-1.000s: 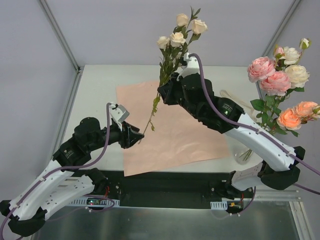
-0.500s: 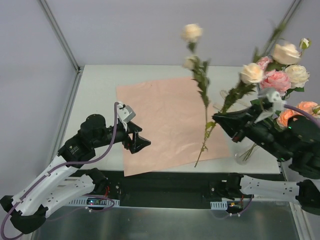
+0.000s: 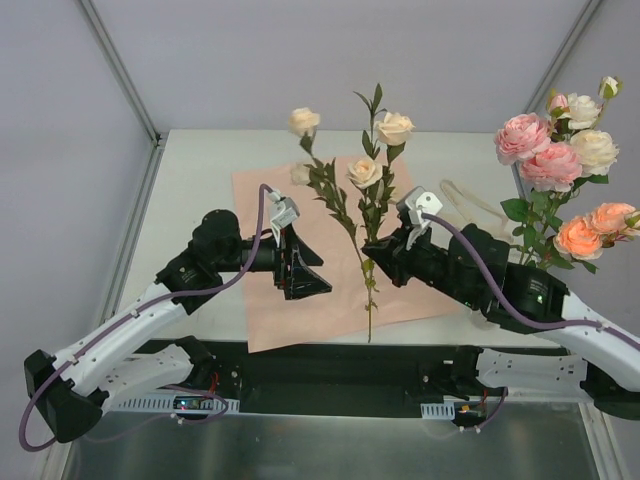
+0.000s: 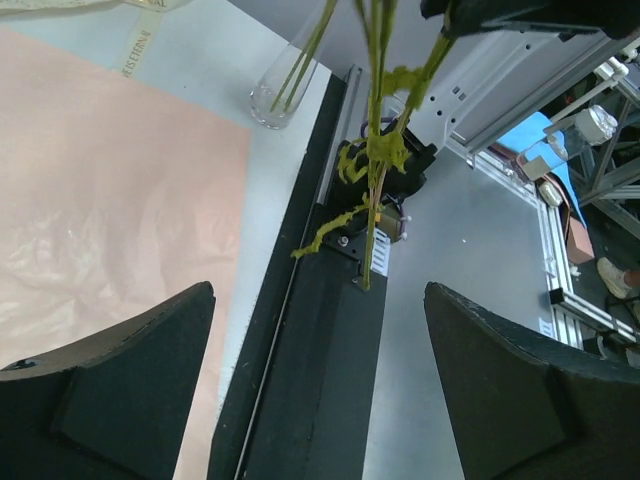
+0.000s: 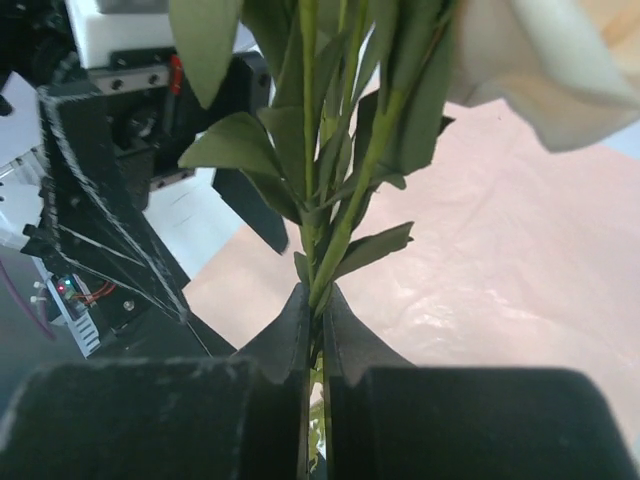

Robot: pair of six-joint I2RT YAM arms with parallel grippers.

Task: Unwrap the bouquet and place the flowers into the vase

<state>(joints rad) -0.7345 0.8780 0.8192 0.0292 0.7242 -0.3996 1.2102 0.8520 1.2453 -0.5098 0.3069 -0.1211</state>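
Pink paper (image 3: pixel 300 325) flat on white table (image 3: pixel 190 180), grey walls (image 3: pixel 250 60); left hand (image 3: pixel 318 272) wide, right hand (image 3: pixel 372 262) tight on the flowers (image 3: pixel 364 172).

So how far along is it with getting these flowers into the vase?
Unwrapping looks done: the pink paper lies flat. Several roses already stand in the vase. In hand: the right end effector is shut on a few cream roses above the paper; the left end effector is open, empty. Left: getting those into the vase.
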